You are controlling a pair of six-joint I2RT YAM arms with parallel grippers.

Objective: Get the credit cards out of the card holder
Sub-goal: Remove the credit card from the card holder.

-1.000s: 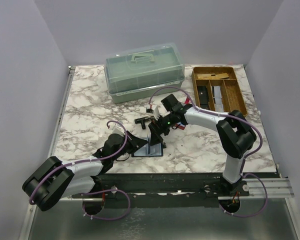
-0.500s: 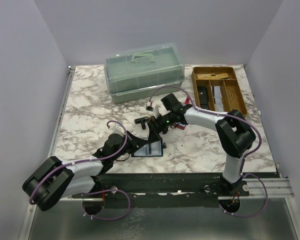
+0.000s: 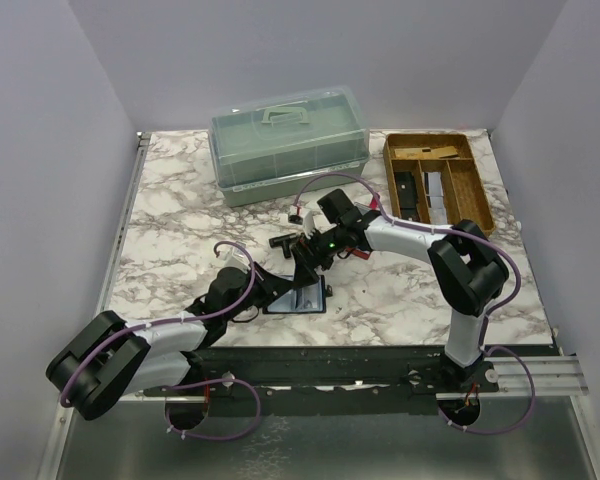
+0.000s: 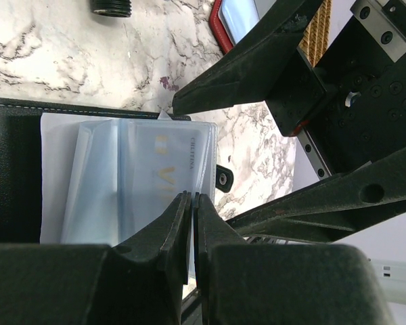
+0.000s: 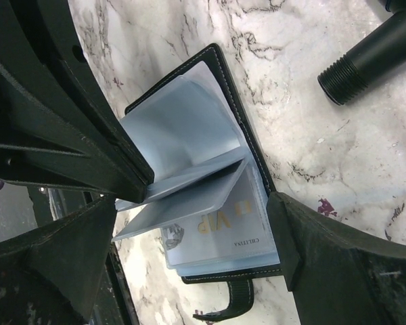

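A: Where's the card holder?
B: Open flat on the marble surface, near edge, between the arms.
A: And the left gripper?
B: Jaws pressed together on the clear sleeves, a few leaves lifted.
A: And the right gripper?
B: Jaws spread wide, one either side of the holder.
A: And the credit cards?
B: In the sleeves. A pale blue one, lettered VIP, faces up.

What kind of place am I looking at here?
Probably a robot test bench: a left arm and right arm bolted to a marble-look table, plain walls boxing it in, staged props like a lidded plastic box and wooden tray.
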